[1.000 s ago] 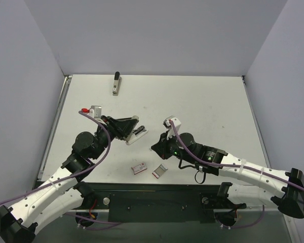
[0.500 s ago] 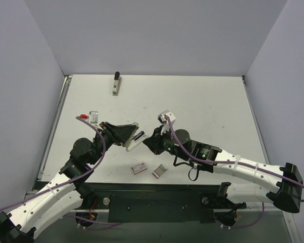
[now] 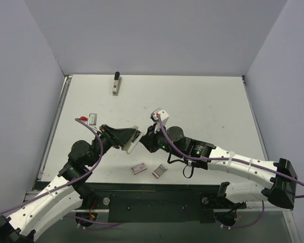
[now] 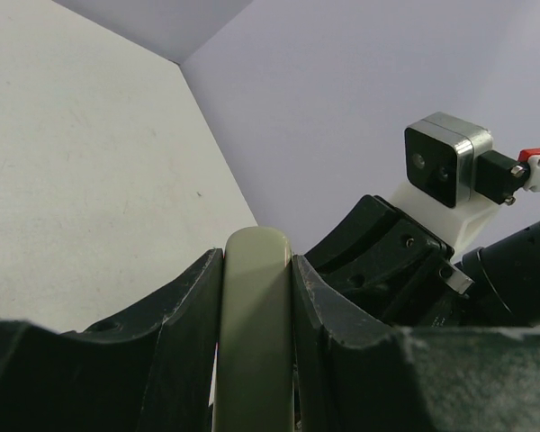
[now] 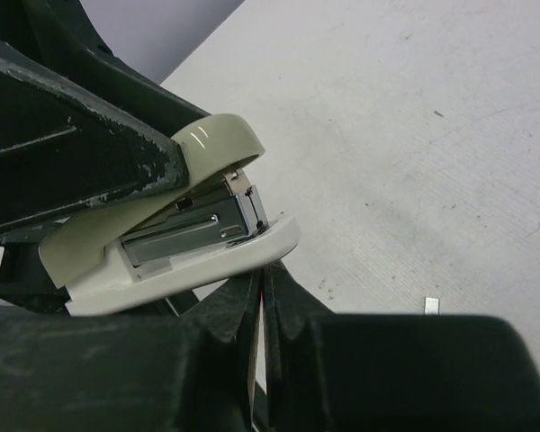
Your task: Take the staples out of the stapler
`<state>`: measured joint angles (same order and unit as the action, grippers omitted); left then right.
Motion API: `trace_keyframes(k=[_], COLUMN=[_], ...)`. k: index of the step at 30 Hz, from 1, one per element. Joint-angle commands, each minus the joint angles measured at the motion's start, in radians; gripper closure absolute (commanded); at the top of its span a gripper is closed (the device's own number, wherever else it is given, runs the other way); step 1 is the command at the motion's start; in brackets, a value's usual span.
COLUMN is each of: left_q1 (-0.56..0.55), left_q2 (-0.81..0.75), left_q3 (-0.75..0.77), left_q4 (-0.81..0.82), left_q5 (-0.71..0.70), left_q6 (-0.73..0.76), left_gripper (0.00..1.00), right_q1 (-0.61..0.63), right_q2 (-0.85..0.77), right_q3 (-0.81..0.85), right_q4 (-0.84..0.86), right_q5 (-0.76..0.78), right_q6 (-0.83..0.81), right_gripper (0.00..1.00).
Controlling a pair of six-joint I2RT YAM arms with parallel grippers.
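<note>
The stapler [image 3: 134, 138] is beige on top with a metal magazine and a white base, and it is held off the table. My left gripper [image 3: 127, 136] is shut on its body. In the left wrist view the beige top [image 4: 252, 315] fills the gap between both fingers of the left gripper [image 4: 256, 261]. In the right wrist view the stapler's [image 5: 180, 238] front end points right, its metal nose showing. My right gripper [image 5: 264, 274] is shut, its tips touching the underside of the white base. From above, the right gripper [image 3: 145, 140] meets the stapler's front end.
A slim grey bar with a black tip [image 3: 116, 83] lies at the far back left. A small red-and-white box [image 3: 138, 168] and a small grey box [image 3: 159, 170] lie near the front edge. A small silver camera sits on the left arm's wrist.
The right gripper has moved left and up to the stapler's front end. The left gripper has shifted slightly nearer with the stapler still in it.
</note>
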<state>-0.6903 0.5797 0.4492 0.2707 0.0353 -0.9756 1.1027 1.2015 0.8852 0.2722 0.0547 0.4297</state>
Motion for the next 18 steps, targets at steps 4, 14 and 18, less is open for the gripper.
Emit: trace_keyframes(k=[4,14,18], left_q1=[-0.012,-0.025,-0.028], left_q2=[0.014,0.100,0.120], left_q3=[0.019,0.017,0.023], left_q4=[-0.017,0.001,-0.007], left_q5=[0.231,0.411,0.416], left_q6=[-0.067,-0.040,-0.009], left_gripper=[1.00,1.00,1.00], right_q1=[0.005,0.000,-0.001], right_q2=[0.043,0.139,0.148], right_q3=[0.126,0.291,0.313], right_q4=[0.098,0.056,0.039], right_q5=[-0.045,-0.159,-0.173], right_q6=[-0.083,-0.138,-0.143], right_gripper=[1.00,1.00,1.00])
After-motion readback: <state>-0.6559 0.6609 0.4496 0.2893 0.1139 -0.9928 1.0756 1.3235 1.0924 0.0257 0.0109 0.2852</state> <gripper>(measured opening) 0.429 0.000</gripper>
